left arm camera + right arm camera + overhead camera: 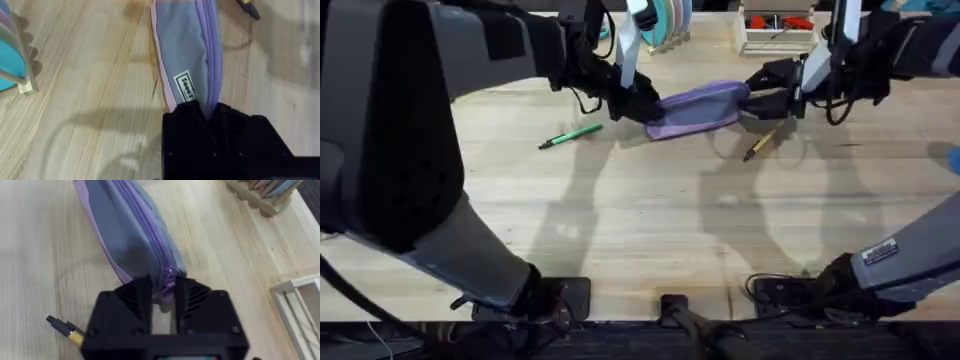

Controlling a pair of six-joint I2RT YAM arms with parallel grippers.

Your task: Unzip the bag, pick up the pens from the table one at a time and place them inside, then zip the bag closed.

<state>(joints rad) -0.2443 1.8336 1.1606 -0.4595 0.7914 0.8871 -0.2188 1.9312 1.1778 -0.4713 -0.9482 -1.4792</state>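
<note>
The left gripper pinches one end of the bag; the right gripper is closing on the zipper pull at the opposite end.

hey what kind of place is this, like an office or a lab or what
Probably a robot workbench in a lab or workshop: two arms work over a pale plank table holding a purple bag, with pens lying nearby and a white storage tray at the back.

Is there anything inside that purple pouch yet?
Cannot tell: the bag looks zipped, hiding its inside. Both pens lie on the table: green pen, yellow pen.
</note>
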